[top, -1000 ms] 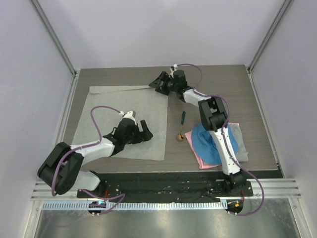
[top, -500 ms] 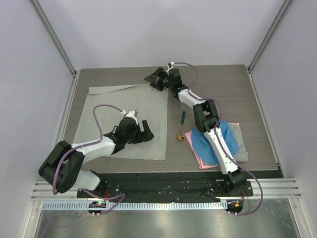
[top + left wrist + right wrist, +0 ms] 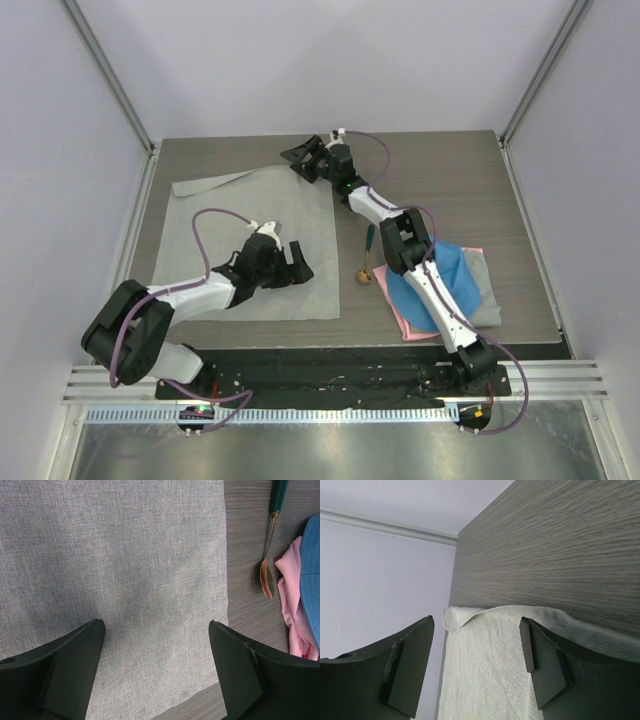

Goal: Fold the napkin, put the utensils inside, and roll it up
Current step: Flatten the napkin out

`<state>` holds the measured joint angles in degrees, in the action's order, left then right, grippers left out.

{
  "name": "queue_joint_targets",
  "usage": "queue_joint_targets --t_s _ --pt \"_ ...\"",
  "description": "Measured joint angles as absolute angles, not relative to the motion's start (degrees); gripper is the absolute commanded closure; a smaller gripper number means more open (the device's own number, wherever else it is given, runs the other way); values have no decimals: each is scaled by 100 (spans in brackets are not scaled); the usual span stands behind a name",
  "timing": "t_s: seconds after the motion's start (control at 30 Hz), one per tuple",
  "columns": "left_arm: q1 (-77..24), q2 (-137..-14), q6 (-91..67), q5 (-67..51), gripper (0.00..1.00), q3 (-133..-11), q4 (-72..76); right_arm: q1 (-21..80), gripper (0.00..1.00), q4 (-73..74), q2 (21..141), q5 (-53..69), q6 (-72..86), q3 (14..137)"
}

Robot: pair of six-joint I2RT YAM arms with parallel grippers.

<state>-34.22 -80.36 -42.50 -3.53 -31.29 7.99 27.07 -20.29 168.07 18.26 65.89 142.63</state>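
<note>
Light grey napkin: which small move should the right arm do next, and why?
Probably shut the right pincer on the far edge of the large light grey square cloth napkin. It stands open with that edge, slightly curled, lying between its jaws, so a grip there could begin the fold.

The left arm (image 3: 185, 296) lies low, its elbow bent out to the left and its forearm running rightward to a level wrist. The left gripper (image 3: 297, 264) points right, jaws spread wide; the wrist view shows its two dark fingers (image 3: 70, 672) far apart, one at each side, tips level with each other. The right arm (image 3: 432, 292) stretches far forward and leftward, nearly straight past the elbow. The right gripper (image 3: 300, 160) points left and nearly level at full reach, its fingers (image 3: 545, 662) likewise wide apart and clamped on nothing.
</note>
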Motion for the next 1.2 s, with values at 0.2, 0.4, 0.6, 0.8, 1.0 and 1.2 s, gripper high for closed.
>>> queue_joint_targets --t_s 0.2,0.4,0.6,0.8,1.0,1.2 --pt "-3347 -7789 -3964 -102 6 -3527 -51 2711 22 -2388 16695 2027 6471 14049" --pt "-2718 -7214 -3376 475 0 -4831 -891 2604 22 -2416 15928 2504 6082 13260" --pt "-1210 -7614 -3142 670 0 -5540 -1227 2506 22 -2541 14079 2766 5561 11657" --pt "143 -8637 -3315 489 3 -5642 -1352 2467 22 -2661 11824 2628 4681 9677" --pt "825 -9564 -3489 471 21 -6289 -1140 2630 22 -2163 10468 2338 3854 8243" --pt "1079 -10567 -3553 432 39 -7345 -891 3124 23 -1306 10165 1992 3339 7199"
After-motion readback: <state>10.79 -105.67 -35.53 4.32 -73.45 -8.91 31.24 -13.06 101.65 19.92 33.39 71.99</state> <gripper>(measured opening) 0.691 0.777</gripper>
